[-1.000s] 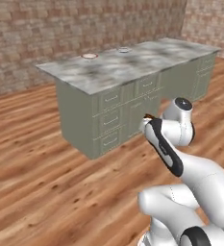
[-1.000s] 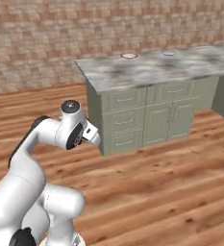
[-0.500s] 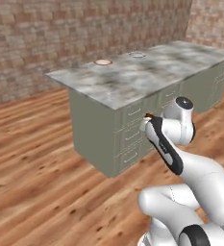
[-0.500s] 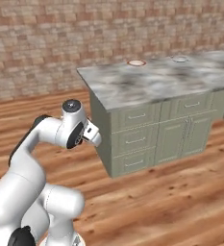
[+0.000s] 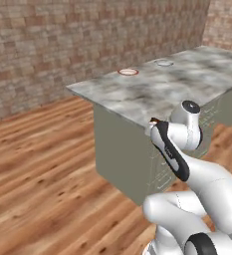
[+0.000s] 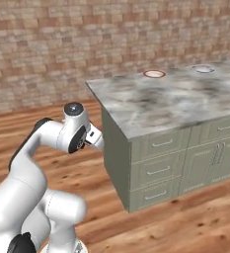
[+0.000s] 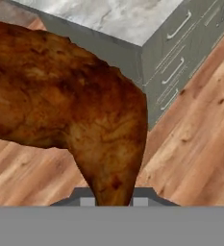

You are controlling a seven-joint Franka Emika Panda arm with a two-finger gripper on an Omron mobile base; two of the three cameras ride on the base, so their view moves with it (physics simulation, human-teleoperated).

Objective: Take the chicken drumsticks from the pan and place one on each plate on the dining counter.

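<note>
Filling most of the hand view, the reddish-brown chicken drumstick (image 7: 70, 110) hung close before the camera, its narrow end running down between the tool (image 7: 113, 202) fingers at the bottom, which pinched it. From the left base view a small brown tip of the meat (image 5: 154, 120) showed at the end of the arm, just off the near corner of the desk (image 5: 177, 87). The tool's end (image 6: 97, 139) in the right base view sat beside the desk's (image 6: 185, 101) sage-green end panel, below the level of the marbled top.

Two plates stood on the far edge of the marbled top, well apart from the arm. The red-rimmed plate (image 5: 128, 71) lay nearer the desk's corner, and the plain grey-white plate (image 5: 163, 63) lay further along the same edge. In the right base view the red-rimmed plate (image 6: 154, 74) and the plain plate (image 6: 204, 69) sat in the same order. Both looked bare.

Drawer fronts with handles (image 7: 180, 62) faced the wooden floor (image 5: 38, 169).
</note>
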